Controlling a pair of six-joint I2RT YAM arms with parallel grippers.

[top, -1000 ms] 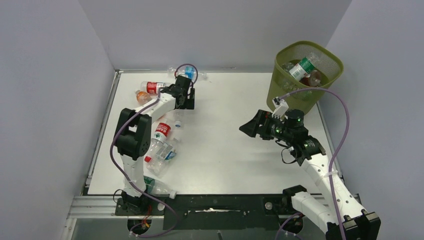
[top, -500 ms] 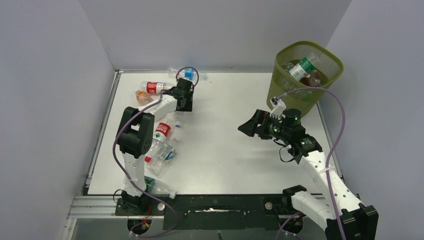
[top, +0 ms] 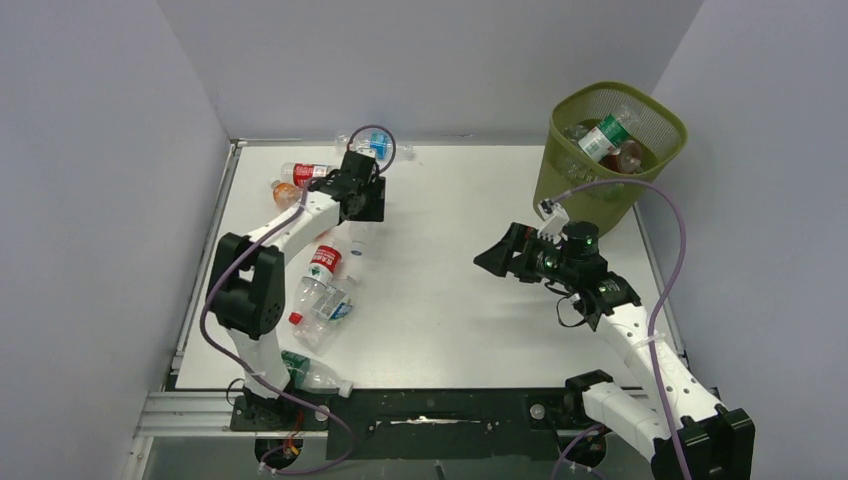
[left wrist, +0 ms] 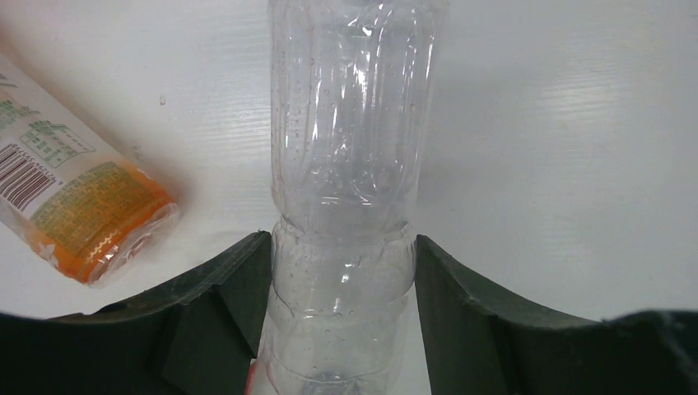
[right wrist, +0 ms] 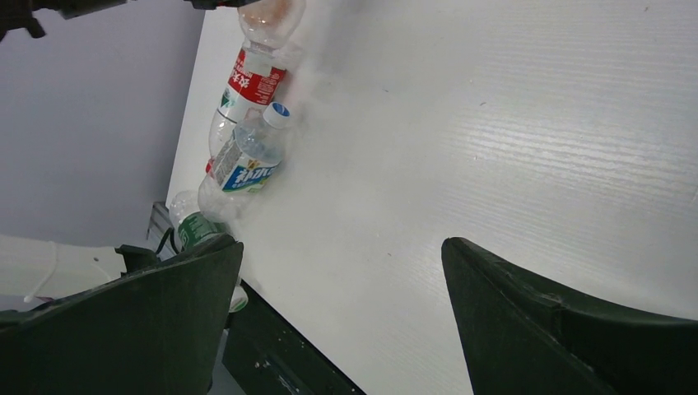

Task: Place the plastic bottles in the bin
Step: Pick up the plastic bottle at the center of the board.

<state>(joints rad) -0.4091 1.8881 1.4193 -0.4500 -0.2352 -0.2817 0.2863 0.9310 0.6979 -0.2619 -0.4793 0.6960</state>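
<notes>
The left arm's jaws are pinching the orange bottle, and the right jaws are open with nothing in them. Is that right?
Not quite. The left jaws are pinching the clear bottle, not the orange bottle, which lies loose beside it; the left wrist view shows this. The right jaws are open with nothing in them.

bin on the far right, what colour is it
The bin is olive-green mesh, seen best in the top external view.

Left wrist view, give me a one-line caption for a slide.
Left gripper clamps a clear bottle; an orange bottle lies beside it on the table.
</notes>
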